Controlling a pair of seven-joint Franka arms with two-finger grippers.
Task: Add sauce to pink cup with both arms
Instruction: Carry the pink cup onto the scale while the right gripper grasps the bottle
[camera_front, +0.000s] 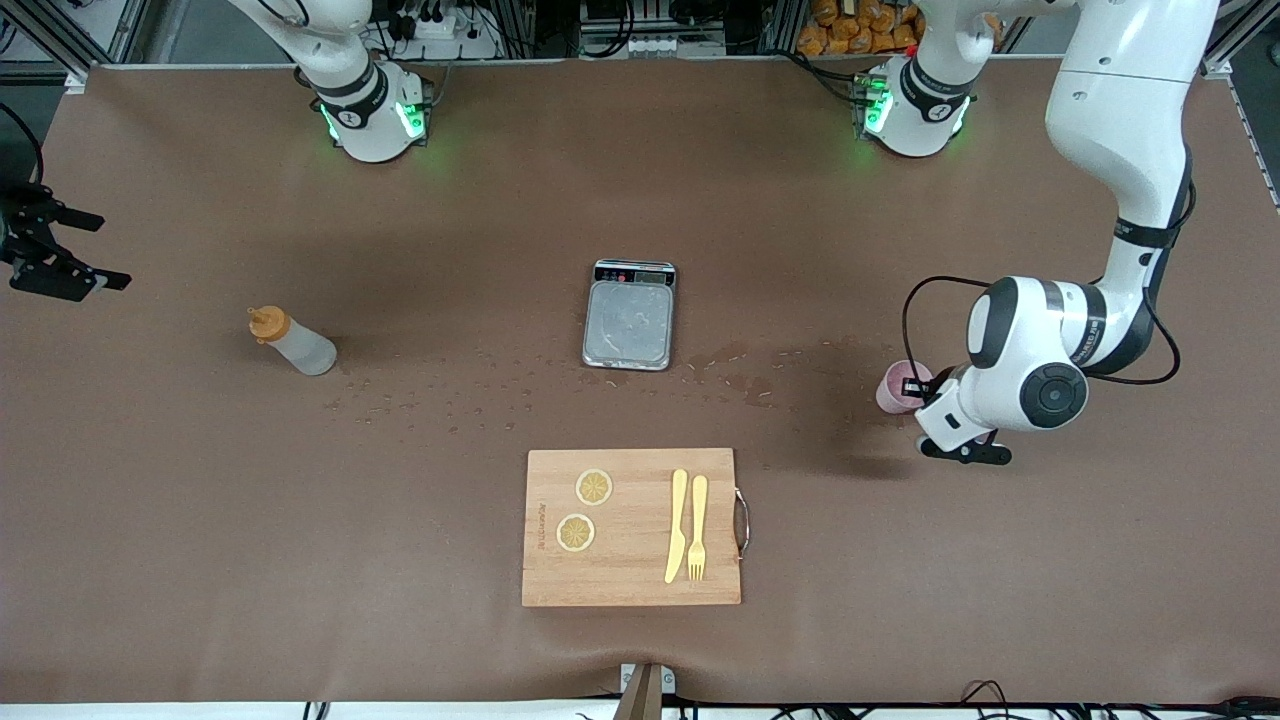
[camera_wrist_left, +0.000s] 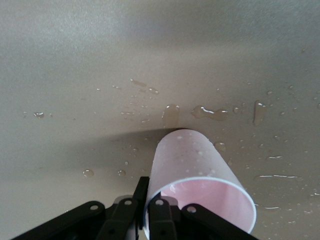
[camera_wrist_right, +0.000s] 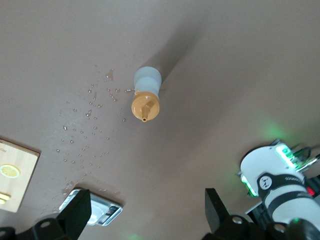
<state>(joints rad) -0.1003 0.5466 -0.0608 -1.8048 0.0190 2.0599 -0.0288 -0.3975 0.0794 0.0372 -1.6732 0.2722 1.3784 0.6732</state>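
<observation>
The right end effector (camera_front: 85, 258) hangs open over the desk (camera_front: 200, 520) edge at the right arm's end. The sauce (camera_front: 296, 343) stands on the desk near it. At the left arm's end, the left end effector (camera_wrist_left: 142, 220) is closed on the rim of the pink cup (camera_wrist_left: 200, 185).

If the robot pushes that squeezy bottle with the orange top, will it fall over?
Probably, yes. The sauce bottle stands upright, tall and narrow, so a push near its orange cap would likely tip it. Its round body would then probably roll. The table around it is dotted with droplets, so it might also slide a bit.
</observation>
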